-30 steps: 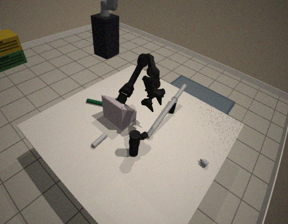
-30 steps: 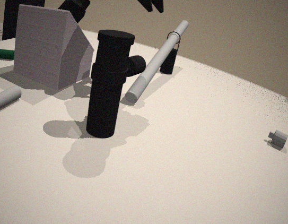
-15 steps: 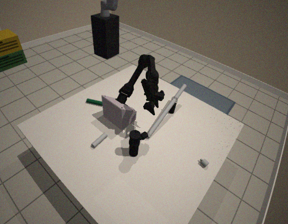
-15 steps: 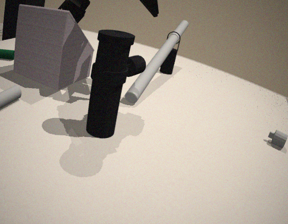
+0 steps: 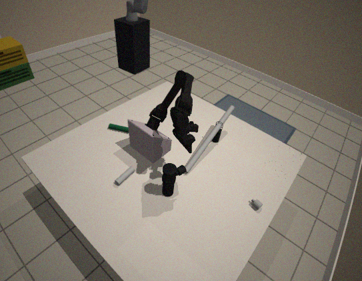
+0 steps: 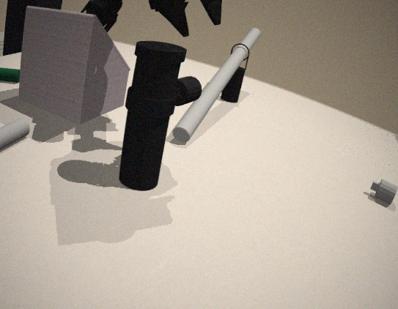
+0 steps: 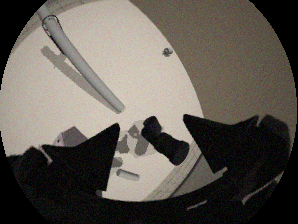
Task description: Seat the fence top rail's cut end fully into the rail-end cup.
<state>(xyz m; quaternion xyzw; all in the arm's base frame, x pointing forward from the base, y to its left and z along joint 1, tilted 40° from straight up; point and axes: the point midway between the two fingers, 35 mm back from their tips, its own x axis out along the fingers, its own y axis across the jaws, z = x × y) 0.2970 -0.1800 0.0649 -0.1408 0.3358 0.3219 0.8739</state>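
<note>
The grey rail runs through the loop cap's ring on the short post and slopes down. Its near cut end is low by the white sheet, below and right of the black end cup, outside it. The cup hangs on the brace band, high on the big post, a little under its cap. My gripper is wide open and empty, above the sheet and clear of the rail. Whether the far finger overlaps anything in the top view is unclear.
A pinkish-grey block stands left of the rail, by my arm. A short grey tube and a green rod lie near it. A small grey fitting lies far right.
</note>
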